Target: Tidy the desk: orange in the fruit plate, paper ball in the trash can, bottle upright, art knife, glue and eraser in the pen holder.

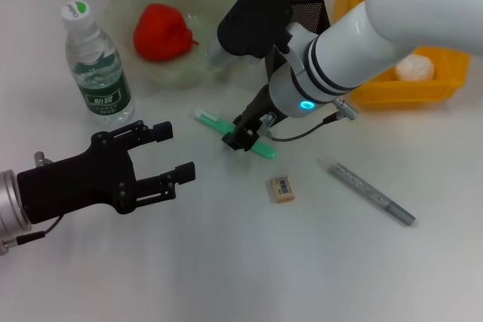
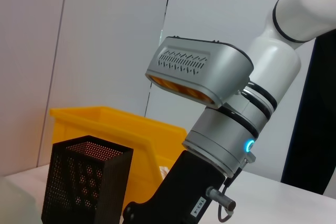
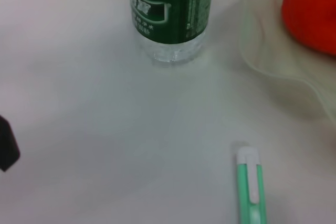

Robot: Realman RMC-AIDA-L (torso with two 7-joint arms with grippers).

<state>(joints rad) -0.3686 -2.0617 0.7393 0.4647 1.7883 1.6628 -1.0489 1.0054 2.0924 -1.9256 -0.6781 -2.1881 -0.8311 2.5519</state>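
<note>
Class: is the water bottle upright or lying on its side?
Upright: the bottle stands on its base on the desk, cap on top.

Legible text is scarce. The bottle [image 1: 96, 65], standing upright at the far left of the counter [image 1: 226, 262], carries a dark green label with white characters too small to read; its white-green cap [image 1: 75, 10] bears a green logo, also unreadable. The eraser [image 1: 281, 188], near centre, shows a white barcode label [image 1: 281, 184] whose digits cannot be resolved. No other markings can be read.
</note>
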